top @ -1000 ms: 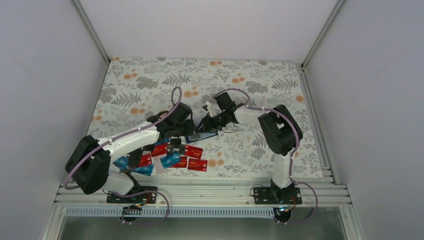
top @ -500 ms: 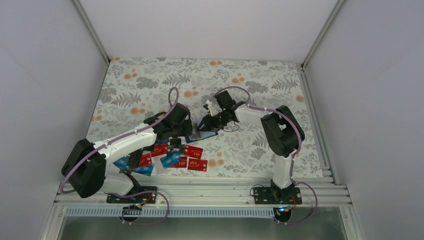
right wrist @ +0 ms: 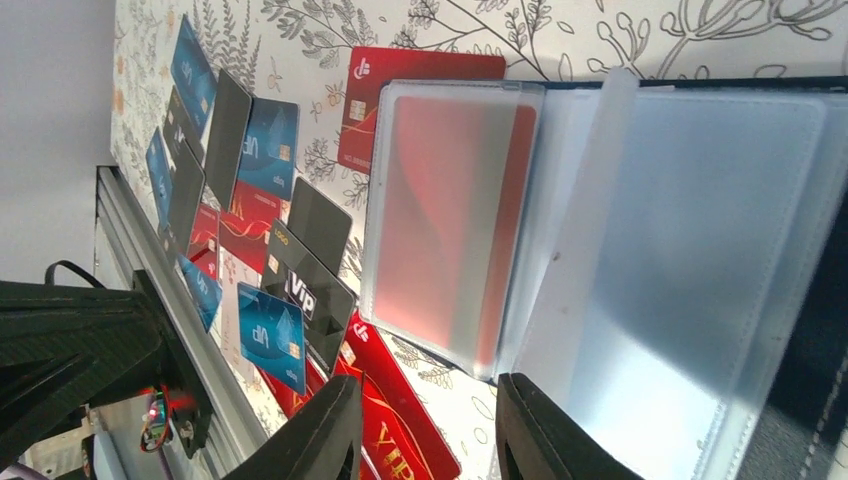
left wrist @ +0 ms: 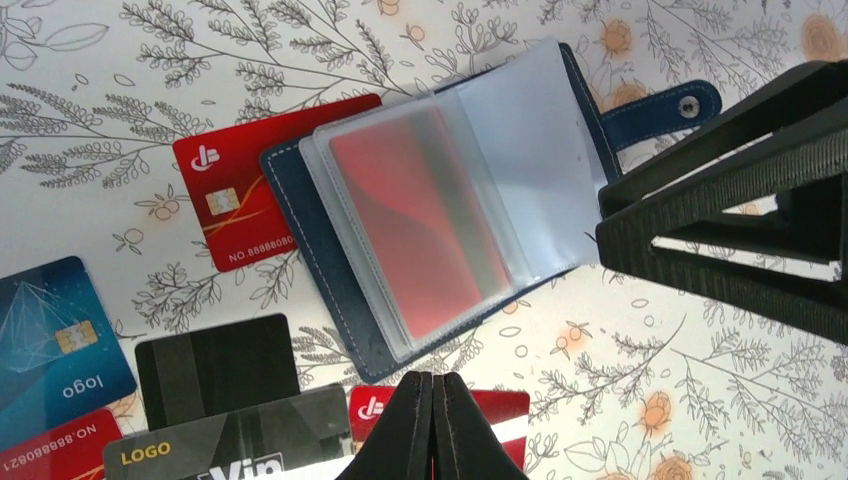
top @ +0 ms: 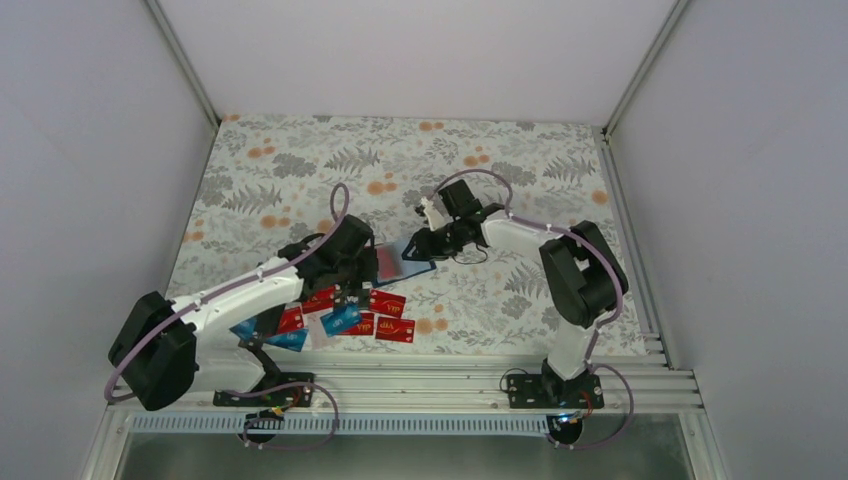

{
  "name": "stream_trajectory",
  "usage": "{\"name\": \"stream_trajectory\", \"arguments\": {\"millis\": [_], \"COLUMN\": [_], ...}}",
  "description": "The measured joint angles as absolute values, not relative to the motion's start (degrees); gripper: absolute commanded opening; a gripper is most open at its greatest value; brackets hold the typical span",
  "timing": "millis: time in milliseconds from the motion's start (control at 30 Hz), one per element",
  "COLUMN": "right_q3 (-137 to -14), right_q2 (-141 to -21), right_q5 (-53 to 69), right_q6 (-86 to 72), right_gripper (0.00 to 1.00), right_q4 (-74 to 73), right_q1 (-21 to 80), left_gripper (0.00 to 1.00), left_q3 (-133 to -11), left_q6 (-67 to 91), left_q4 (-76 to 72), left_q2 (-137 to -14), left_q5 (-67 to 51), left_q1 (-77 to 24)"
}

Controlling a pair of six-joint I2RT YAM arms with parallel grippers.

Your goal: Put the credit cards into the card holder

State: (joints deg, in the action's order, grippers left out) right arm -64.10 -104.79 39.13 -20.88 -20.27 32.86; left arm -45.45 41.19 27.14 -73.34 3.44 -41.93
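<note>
The card holder (left wrist: 445, 205) lies open and flat near the middle of the tabletop (top: 300, 160), a little toward the near edge, its snap tab (left wrist: 660, 110) pointing to the right edge. A red card (left wrist: 420, 225) sits inside its frosted clear sleeve. A second red card (left wrist: 225, 195) lies partly under the holder's left border. The other credit cards (top: 340, 318) – red, blue, black – are spread between the holder and the near edge, left of middle, in the same places as a second ago.

Since the earlier frame the left arm (top: 225, 295) has drawn back toward the near left corner, its elbow lower and further left. The holder's sleeve with the red card now shows in the top view, where the wrist covered it before. The right arm (top: 575, 270) has swung its elbow toward the right edge, while its wrist stays at the holder.

The left gripper (left wrist: 433, 385) hangs above the near side of the holder with its jaws pressed together and nothing between them. The right gripper (right wrist: 428, 430) reaches in from the right with its jaws partly apart – nothing shows between them. Its fingers hover above the holder.

A clear leaf (right wrist: 585, 250) stands up from the holder's spine. The lettering on the sleeved card is blurred by the plastic, and the left arm hides part of the card spread in the top view.
</note>
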Motion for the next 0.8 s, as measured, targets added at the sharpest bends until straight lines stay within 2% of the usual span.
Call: {"name": "stream_trajectory", "arguments": {"millis": [467, 800], "right_q3": [-56.6, -47.8], "right_q2": [-95.4, -90.4], "right_q5": [32.8, 36.0], "right_q6": [-19.9, -18.8], "right_gripper": [0.40, 0.42], "right_q4": [-22.2, -20.7], "right_q1": [32.8, 36.0], "left_gripper": [0.04, 0.08], "left_q3": [-42.2, -37.9], "left_q6": [42.9, 47.6], "left_q4": [29.8, 31.9], "left_q2": [-71.7, -70.5], "left_q5": [3.3, 2.7], "left_q1": [-47.6, -52.8]}}
